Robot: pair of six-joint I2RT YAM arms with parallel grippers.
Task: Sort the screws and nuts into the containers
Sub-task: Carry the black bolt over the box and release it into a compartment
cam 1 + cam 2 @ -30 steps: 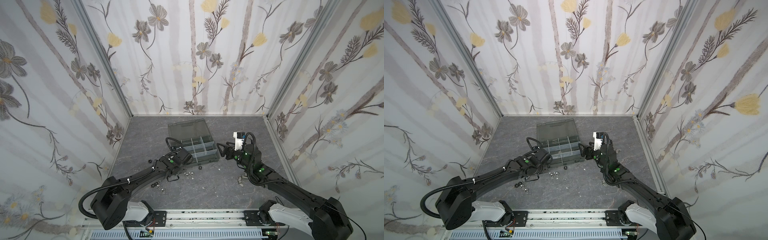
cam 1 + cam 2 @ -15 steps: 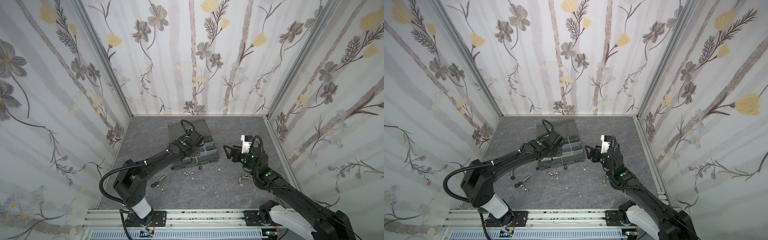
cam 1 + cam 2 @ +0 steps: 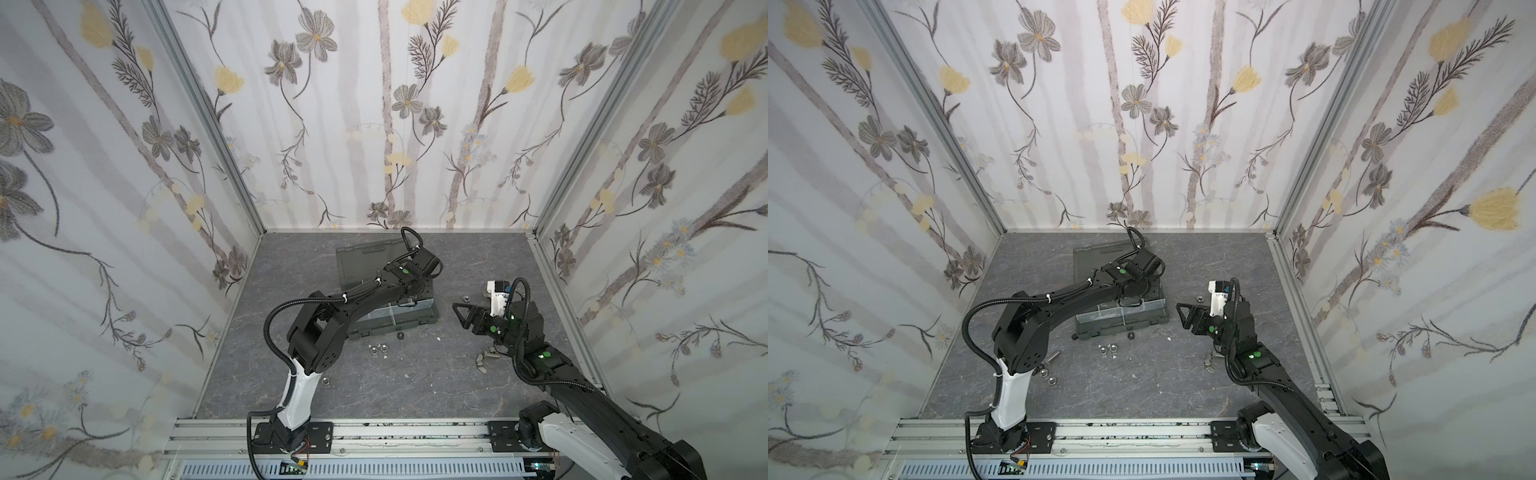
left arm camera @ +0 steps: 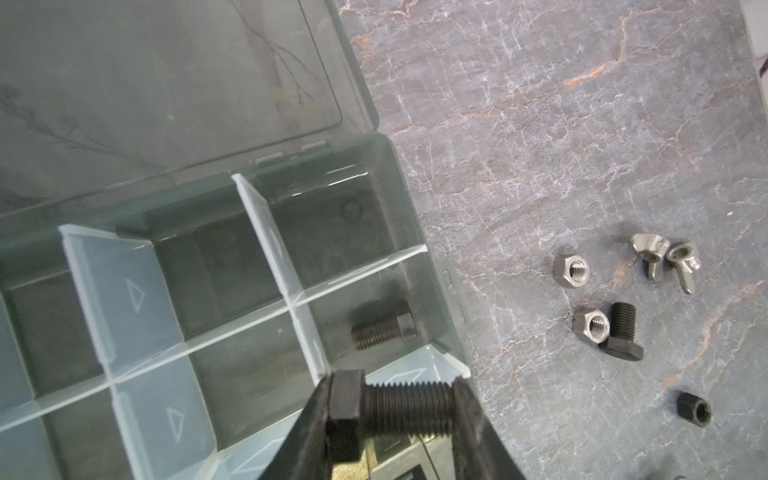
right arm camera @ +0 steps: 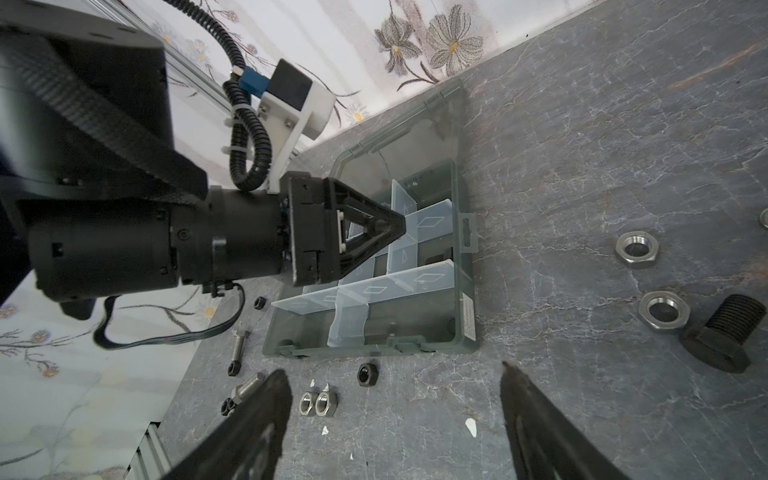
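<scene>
– Okay, nearest first. Your right pincer (image 5: 395,415) hangs wide and empty over the worktop (image 5: 582,166), beside the organizer box (image 5: 465,291). Loose nuts (image 5: 307,404) lie on the worktop ahead of it; a careless dip could scatter them.
– And the left?
– Your left pincer (image 4: 395,401) clamps a black screw (image 4: 409,409) end to end, head on one finger, thread tip on the other. Thin hold, by my reckoning: a jolt could pivot it free.
– Where would it land?
– Cannot say exactly. It hangs about over a pale divider (image 4: 415,370) by the box's outer wall. Let go there and it may glance off, into the wrong cell or out onto the worktop. Just beyond, the middle cell (image 4: 361,291) along the side wall holds a second black screw (image 4: 384,330); that looks your target, so you'd want to clear the divider first. Farthest back, the lid (image 4: 166,83) lies open and flat, out of your way.
</scene>
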